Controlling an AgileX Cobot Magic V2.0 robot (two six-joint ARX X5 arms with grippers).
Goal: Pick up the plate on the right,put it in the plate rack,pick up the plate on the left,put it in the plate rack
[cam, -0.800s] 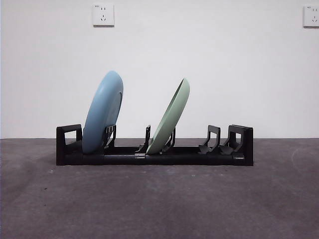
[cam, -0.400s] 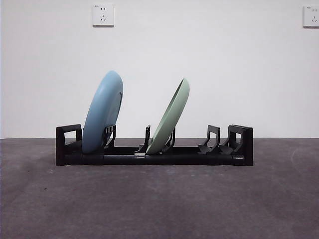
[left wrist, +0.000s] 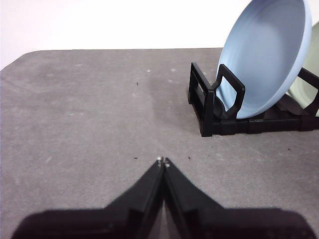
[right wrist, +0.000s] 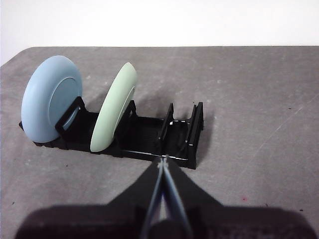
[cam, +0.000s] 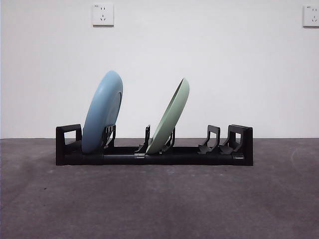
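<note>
Both grippers are withdrawn and idle. Left gripper point(left wrist: 163, 162): jaws pressed together, tips meeting, nothing between them, hanging over bare table point(left wrist: 89, 109) short of the rack's end piece. Right gripper point(right wrist: 162, 160): jaws likewise closed on nothing, poised just before the near rail at the rack's empty end. Neither arm appears in the front view.

Beyond them, the plate rack point(cam: 174, 155) lies lengthwise across the dark table, undisturbed. The blue plate point(cam: 102, 112) stands in the slot beside one boxy end piece, its rim resting on the rack floor and leaning on the prongs. The green plate point(cam: 172, 117) stands near the middle of the rack, tilted more steeply but seated between its prongs. The remaining prong pairs toward the other end are unoccupied. Behind, a white wall point(cam: 209, 64) carries two sockets point(cam: 103, 14).

Change over the last second: the left gripper has come down a little. In the front view the plates and rack hold the same positions in all three pictures, with no settling or sliding.

Assessment: both plates are racked and stable, no plate lies on the table, and both arms are clear. The task appears complete; no further placement seems required.
</note>
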